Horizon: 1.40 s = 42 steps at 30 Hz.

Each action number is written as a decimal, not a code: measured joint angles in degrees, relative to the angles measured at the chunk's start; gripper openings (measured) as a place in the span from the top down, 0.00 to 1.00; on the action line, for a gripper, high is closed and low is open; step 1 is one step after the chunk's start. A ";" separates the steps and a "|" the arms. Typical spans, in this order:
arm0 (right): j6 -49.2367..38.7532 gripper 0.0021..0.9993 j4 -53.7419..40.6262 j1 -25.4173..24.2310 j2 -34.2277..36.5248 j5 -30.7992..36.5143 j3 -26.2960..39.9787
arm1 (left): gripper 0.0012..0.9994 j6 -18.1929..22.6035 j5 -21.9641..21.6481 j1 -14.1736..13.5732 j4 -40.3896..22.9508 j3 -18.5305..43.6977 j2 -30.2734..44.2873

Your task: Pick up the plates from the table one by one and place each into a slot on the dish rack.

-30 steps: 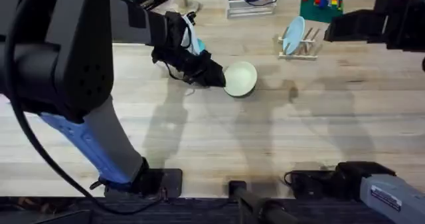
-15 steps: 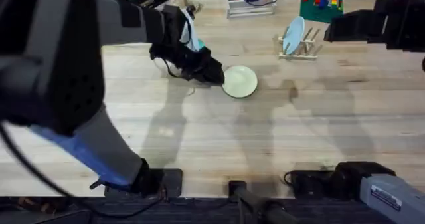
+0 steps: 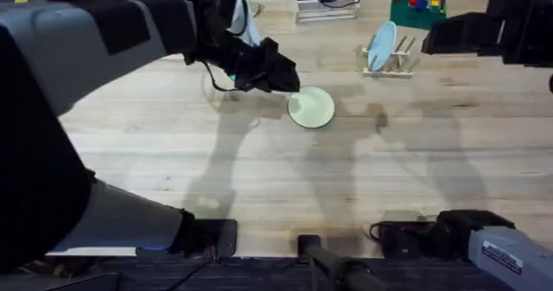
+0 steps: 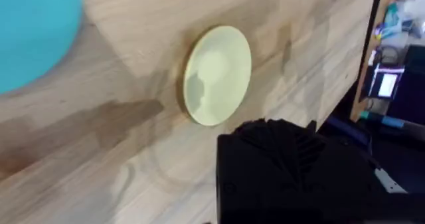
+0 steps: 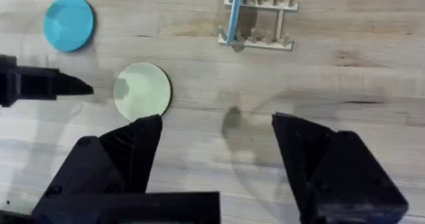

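Pale plank bench (image 3: 363,187) carries the cream-yellow plate (image 3: 311,107), lying flat at center. At its 10 o'clock hovers the left end effector (image 3: 278,71), grip state unclear. Right end effector (image 5: 216,141) gapes open, empty. Toward 2 o'clock, the dish rack (image 3: 393,60) holds a whitish-blue plate (image 3: 380,46) upright.

A white wire-frame tray (image 3: 326,4) holding red items and a green board (image 3: 417,9) sit at the far edge.

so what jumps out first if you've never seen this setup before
The left arm looms large and dark across the overhead view, its end effector beside the cream-yellow plate, which lies flat mid-table. At the far side a pale blue plate already stands on edge in the small wooden dish rack. From the right wrist, a bright sky-blue plate lies flat on the table, and the right end effector hangs open above the wood.
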 joint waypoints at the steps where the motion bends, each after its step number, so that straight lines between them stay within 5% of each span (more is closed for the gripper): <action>1: 0.00 0.00 0.00 0.02 0.01 0.00 0.00 | 0.96 -0.28 -0.12 -0.56 0.04 0.00 0.00; 17: 0.00 0.00 0.00 0.02 0.01 0.00 0.00 | 0.96 -1.39 -1.40 -1.85 1.50 0.00 0.56; 33: 0.00 0.00 0.00 0.01 0.01 0.00 0.00 | 0.96 -1.52 -3.56 -1.85 6.39 0.00 13.07; 42: 0.00 0.00 -0.01 0.02 0.00 0.00 0.00 | 0.96 -1.54 2.40 -1.45 8.17 1.58 17.79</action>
